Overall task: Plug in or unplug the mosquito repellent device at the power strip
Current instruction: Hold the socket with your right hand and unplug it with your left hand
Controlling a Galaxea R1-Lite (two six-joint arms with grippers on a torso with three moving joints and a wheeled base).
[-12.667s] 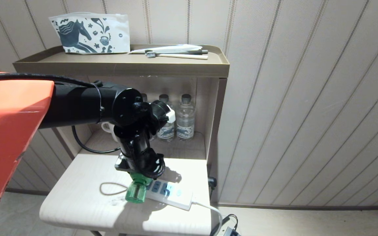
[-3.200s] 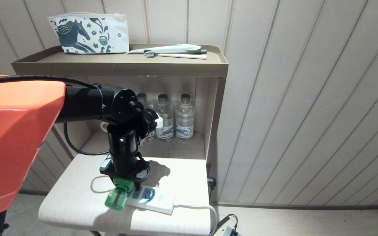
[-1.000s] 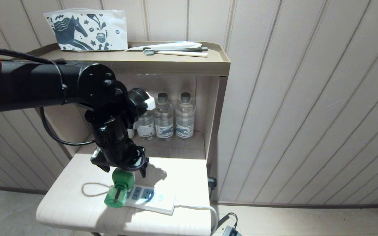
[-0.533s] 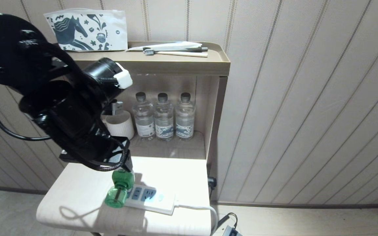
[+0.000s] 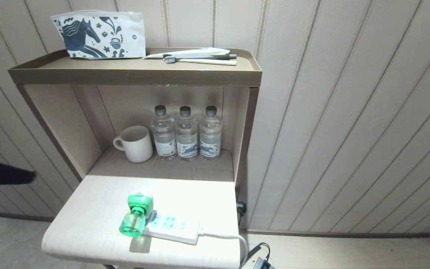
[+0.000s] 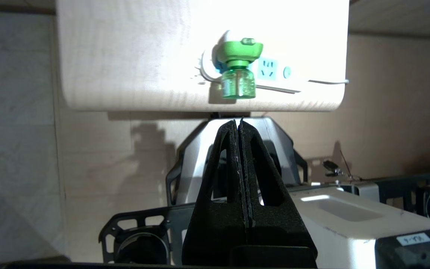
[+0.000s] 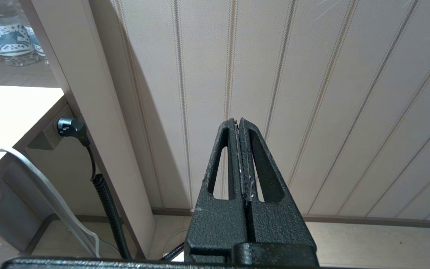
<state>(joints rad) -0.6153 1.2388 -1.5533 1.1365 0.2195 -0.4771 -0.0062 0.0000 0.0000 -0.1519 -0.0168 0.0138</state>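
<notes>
- A pale wood pull-out table (image 5: pixel 88 220) juts from a tan shelf unit (image 5: pixel 245 123) set against a striped wall.
- The power strip (image 5: pixel 174 228) lies flat near the table's front edge, its white cord (image 5: pixel 233 239) running off the right side.
- The mosquito repellent device (image 5: pixel 136 215) sits at the strip's left end, its green bottle pointing toward the front edge.
- In the recessed shelf behind, a ribbed white mug (image 5: pixel 136 144) stands beside three clear water bottles (image 5: pixel 185 132) in a row.
- On the unit's tray-like top (image 5: pixel 125 71), a horse-print pouch (image 5: pixel 99 35) stands at the left; toothbrushes (image 5: pixel 200 59) and a wrapper lie to its right.
</notes>
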